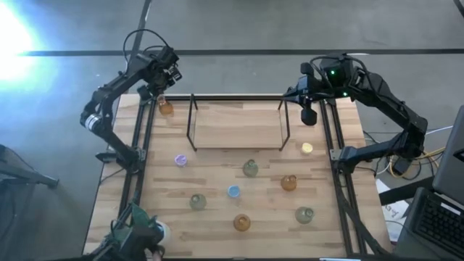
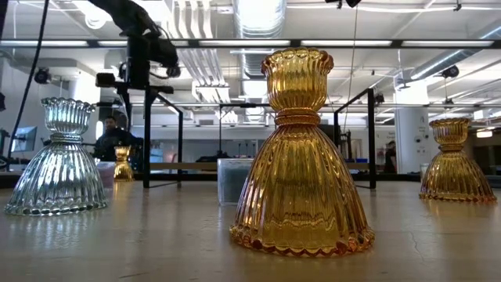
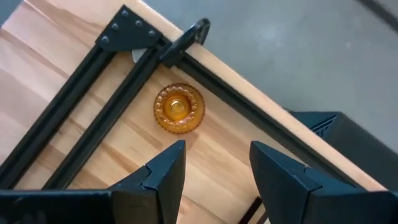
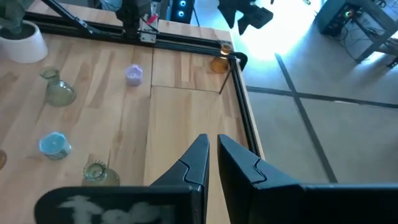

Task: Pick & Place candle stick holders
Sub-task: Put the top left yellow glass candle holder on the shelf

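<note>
Several small glass candle stick holders stand upright on their bases on the wooden table. An amber one [image 1: 166, 108] is in the far left corner. The others include a purple one [image 1: 180, 159], a yellow one [image 1: 307, 148], a blue one [image 1: 233, 191], grey-green ones [image 1: 250, 169] and more amber ones [image 1: 241, 222]. My left gripper [image 3: 214, 162] is open and empty. It hangs above the corner amber holder [image 3: 179, 107], pointing down, just off it. My right gripper [image 4: 213, 152] is shut and empty, raised over the table's far right part [image 1: 308, 114].
A black metal frame with a raised wooden shelf [image 1: 235, 123] stands at the far middle. Black rails [image 1: 141, 138] run along both side edges. A leafy plant in a white pot [image 1: 141, 233] is at the near left corner. People show in the room behind [image 2: 113, 137].
</note>
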`<state>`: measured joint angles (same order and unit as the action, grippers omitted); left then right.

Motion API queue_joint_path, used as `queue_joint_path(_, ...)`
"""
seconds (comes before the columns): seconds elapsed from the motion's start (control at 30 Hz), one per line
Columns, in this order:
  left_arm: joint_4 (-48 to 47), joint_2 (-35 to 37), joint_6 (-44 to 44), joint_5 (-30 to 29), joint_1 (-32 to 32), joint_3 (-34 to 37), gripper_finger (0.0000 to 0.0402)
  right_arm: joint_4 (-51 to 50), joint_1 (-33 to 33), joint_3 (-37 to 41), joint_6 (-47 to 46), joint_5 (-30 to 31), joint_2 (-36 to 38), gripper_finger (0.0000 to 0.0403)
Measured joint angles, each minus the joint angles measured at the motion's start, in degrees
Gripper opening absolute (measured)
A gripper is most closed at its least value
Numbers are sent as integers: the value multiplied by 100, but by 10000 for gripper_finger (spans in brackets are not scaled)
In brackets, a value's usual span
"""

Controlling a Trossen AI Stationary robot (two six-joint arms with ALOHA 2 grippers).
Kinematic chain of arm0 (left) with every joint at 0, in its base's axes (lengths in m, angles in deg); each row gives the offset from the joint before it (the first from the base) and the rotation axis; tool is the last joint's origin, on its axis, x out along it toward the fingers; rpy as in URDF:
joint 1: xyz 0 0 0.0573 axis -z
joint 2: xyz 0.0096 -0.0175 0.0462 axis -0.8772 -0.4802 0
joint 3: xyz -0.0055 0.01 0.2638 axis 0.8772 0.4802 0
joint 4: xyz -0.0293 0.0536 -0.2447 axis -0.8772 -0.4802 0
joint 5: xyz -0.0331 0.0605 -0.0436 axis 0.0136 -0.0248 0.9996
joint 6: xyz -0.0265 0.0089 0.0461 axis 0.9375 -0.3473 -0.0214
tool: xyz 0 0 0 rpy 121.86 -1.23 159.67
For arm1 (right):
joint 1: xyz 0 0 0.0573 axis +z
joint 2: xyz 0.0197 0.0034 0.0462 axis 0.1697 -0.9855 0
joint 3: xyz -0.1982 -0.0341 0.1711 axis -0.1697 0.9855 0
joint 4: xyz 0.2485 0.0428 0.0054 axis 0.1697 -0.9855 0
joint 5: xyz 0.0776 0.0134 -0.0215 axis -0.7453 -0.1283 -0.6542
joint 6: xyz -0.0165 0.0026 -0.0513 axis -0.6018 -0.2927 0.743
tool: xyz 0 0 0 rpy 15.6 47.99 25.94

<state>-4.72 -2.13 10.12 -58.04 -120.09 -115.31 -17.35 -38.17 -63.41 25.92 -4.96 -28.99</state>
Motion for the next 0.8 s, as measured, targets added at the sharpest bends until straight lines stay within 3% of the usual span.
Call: queue_joint_path(0.8, -475, -1169, -880, 98, -427, -413, 183, -23, 0, 9, 2, -2, 2, 27)
